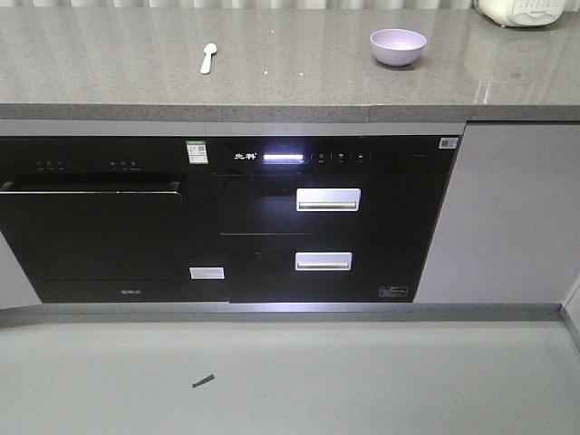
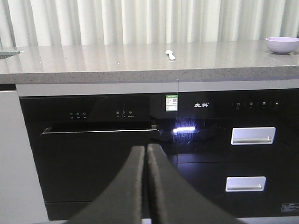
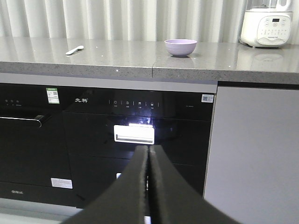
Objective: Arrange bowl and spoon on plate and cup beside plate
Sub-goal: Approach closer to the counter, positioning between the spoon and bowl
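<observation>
One bowl (image 1: 398,46) and one spoon (image 1: 208,57) lie on the counter (image 1: 299,83).

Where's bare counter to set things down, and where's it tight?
Widest bare patch on the counter: left of the spoon to the frame edge. Also bare: between the spoon and the bowl, and the whole front strip. Tightest: right of the bowl, where the white appliance takes the back corner.

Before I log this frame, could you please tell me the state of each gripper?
Left gripper: closed, holding nothing.
Right gripper: closed, holding nothing.
</observation>
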Robot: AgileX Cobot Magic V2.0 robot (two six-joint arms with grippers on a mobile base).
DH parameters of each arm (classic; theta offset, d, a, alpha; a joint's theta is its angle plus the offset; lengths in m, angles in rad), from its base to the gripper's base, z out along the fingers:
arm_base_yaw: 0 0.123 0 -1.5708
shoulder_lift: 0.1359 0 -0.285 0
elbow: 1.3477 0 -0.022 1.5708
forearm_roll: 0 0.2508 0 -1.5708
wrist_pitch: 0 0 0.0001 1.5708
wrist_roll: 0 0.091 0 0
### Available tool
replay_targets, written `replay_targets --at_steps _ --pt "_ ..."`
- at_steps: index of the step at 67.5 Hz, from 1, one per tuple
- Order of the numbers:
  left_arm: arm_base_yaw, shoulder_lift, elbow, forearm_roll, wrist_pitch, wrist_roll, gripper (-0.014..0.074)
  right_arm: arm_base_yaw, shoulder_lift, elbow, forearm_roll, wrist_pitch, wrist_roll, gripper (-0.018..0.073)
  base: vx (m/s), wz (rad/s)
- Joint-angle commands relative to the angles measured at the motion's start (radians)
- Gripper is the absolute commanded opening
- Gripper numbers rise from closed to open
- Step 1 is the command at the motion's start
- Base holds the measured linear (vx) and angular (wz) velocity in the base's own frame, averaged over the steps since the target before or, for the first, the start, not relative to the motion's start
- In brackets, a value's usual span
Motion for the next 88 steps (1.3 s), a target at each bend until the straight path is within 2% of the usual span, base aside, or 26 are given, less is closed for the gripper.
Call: replay_targets --at_steps 1,88 --pt "0.001 -0.015 -0.018 -0.008 -0.078 0.000 -0.0006 -0.007 -0.006 0.008 -0.006 -0.077 -0.003 -0.0006 0.20 0.01" --pt "0.001 -0.015 -0.018 -0.008 -0.078 0.000 -0.0006 -0.007 -0.006 0.008 -0.006 -0.077 -0.003 -0.0006 0.17 -0.04"
